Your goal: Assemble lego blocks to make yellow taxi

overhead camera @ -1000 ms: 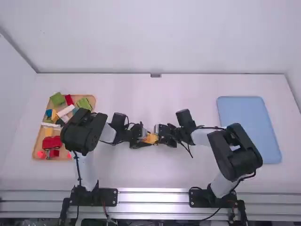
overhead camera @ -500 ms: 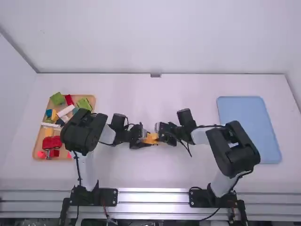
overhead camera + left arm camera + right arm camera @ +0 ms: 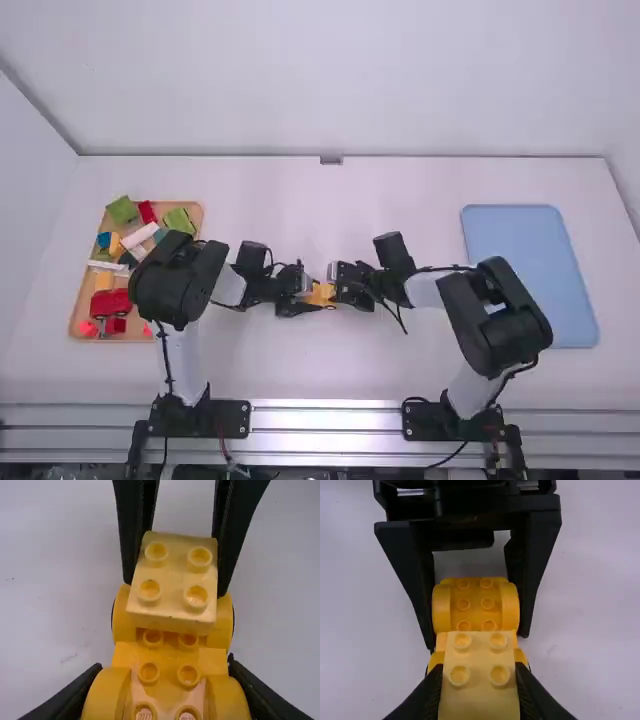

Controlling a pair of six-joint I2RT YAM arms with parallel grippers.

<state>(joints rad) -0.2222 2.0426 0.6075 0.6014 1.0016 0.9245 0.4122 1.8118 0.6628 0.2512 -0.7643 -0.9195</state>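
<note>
Mid-table in the high view, the left gripper (image 3: 303, 298) and right gripper (image 3: 340, 287) face each other at the yellow car base (image 3: 321, 296). In the left wrist view my left gripper (image 3: 162, 695) is shut on the wheeled car base (image 3: 169, 655). The right gripper's fingers (image 3: 231, 530) pinch a pale yellow 2x2-stud brick (image 3: 172, 582) over the base's far end. In the right wrist view my right gripper (image 3: 479, 695) holds that pale brick (image 3: 479, 680), and the left gripper's fingers (image 3: 532, 565) flank the base (image 3: 475, 605). Whether brick and base touch, I cannot tell.
At the far left of the table, a wooden tray (image 3: 78, 312) holds several loose blocks: green, red, white, blue and yellow. A blue tray (image 3: 530, 275) lies at the right. The left arm (image 3: 180, 280) hangs over the wooden tray's right edge.
The right gripper shifted slightly right, then back left by a small amount, its arm's elbow settling a little to the left. My left gripper has kept its place at the car base.
</note>
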